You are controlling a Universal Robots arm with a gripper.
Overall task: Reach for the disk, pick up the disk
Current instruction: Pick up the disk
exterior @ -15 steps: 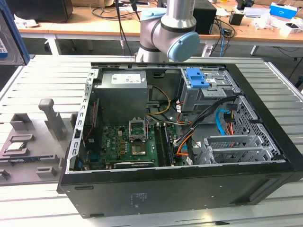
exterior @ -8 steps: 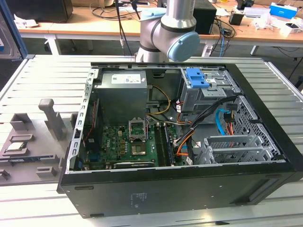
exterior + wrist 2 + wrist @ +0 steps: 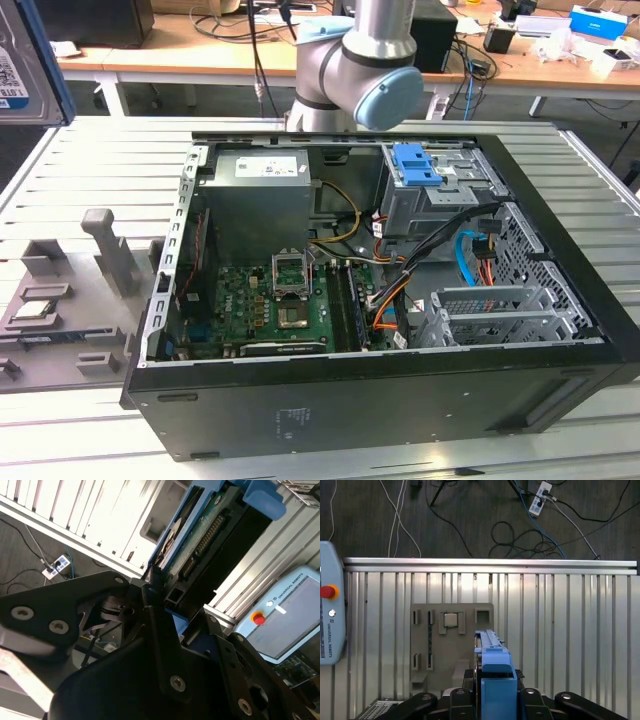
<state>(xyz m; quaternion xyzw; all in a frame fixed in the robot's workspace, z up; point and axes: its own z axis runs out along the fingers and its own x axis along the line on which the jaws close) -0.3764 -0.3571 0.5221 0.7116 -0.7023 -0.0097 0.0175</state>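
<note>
The disk (image 3: 22,62) hangs high at the exterior view's far left, a silver-grey drive with a barcode label and a blue edge. In the first wrist view its blue bracket (image 3: 493,677) stands on edge between the black fingers of my gripper (image 3: 492,672), above the slatted table. The second wrist view shows the disk's green circuit-board side (image 3: 207,527) and blue frame rising out of my gripper (image 3: 161,597). The gripper is shut on the disk, which is lifted off every surface.
An open black computer case (image 3: 380,405) lies on the slatted aluminium table (image 3: 90,150), with a blue latch (image 3: 415,165) on its drive cage. A grey fixture plate (image 3: 452,630) holding a small square chip (image 3: 450,620) sits below the disk. A teach pendant (image 3: 330,615) lies beside it.
</note>
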